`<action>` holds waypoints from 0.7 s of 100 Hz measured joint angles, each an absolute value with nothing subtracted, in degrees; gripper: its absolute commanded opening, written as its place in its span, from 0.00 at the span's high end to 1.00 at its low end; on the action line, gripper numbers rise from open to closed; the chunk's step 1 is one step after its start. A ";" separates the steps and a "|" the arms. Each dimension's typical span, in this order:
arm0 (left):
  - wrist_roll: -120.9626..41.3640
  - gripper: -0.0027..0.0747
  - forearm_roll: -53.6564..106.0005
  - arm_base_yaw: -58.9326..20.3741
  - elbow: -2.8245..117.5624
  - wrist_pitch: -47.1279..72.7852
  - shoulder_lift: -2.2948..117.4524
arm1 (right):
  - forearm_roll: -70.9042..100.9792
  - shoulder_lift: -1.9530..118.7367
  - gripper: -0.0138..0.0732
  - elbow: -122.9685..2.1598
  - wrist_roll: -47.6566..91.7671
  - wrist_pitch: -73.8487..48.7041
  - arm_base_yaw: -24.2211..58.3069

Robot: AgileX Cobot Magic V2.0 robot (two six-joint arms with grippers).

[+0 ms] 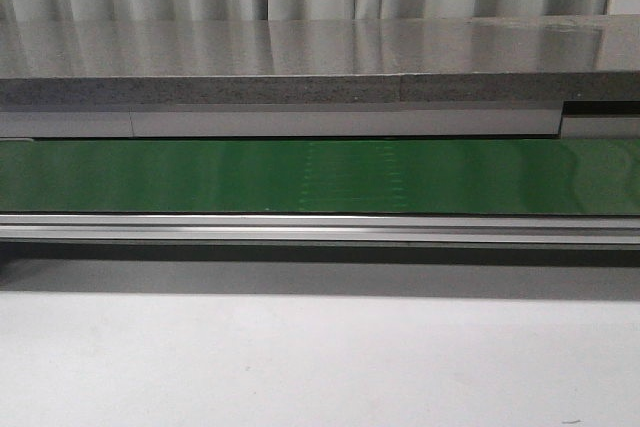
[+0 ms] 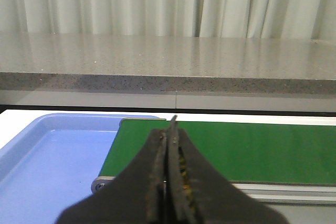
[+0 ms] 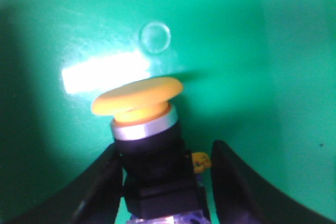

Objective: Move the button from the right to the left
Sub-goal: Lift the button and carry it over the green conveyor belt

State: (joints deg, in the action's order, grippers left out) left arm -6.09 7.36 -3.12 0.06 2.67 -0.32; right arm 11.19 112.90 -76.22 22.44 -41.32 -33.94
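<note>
Between the right fingers: the button [image 3: 149,145] stands with its black body in the gap of the right gripper [image 3: 164,182], its yellow-orange cap pointing away from the wrist.
Right jaws: set narrowly about the black body; one finger [image 3: 100,182] looks to touch it, the other [image 3: 236,182] lies just beside it with a sliver of gap, so I cannot tell whether the grip is closed.
Button axis: its long axis runs from body to cap, straight out along the line of the fingers, with the silver collar just under the cap.
Button surroundings: a green surface [image 3: 262,51] fills the right wrist view behind the cap, with a bright glare patch on it; whether the button rests on it or is lifted clear I cannot tell.
Nearer arm: the right one, by a wide margin; the button does not appear in the left wrist view or the front view.
Left jaws: the left gripper [image 2: 169,161] is pressed together with nothing between its fingers.
Beyond the left gripper: a blue tray [image 2: 42,156] lies just beside the end of the green belt [image 2: 252,150], a likely drop place on the left side.
Front view, near to far: white table [image 1: 320,367], metal rail, green belt, grey counter [image 1: 320,57], curtains; neither arm shows.
Coming move, as a judgement: the right fingers need to be firm on the black body before carrying leftward.
</note>
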 measured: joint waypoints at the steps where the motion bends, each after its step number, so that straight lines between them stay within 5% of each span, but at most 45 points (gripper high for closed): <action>1: -6.09 0.99 7.36 -3.12 0.06 2.67 -0.32 | 11.19 112.90 0.80 -76.30 22.44 -41.41 -33.97; 70: -6.09 0.99 7.36 -3.12 0.06 2.67 -0.32 | 12.01 95.67 0.80 -77.00 11.78 -55.79 -21.19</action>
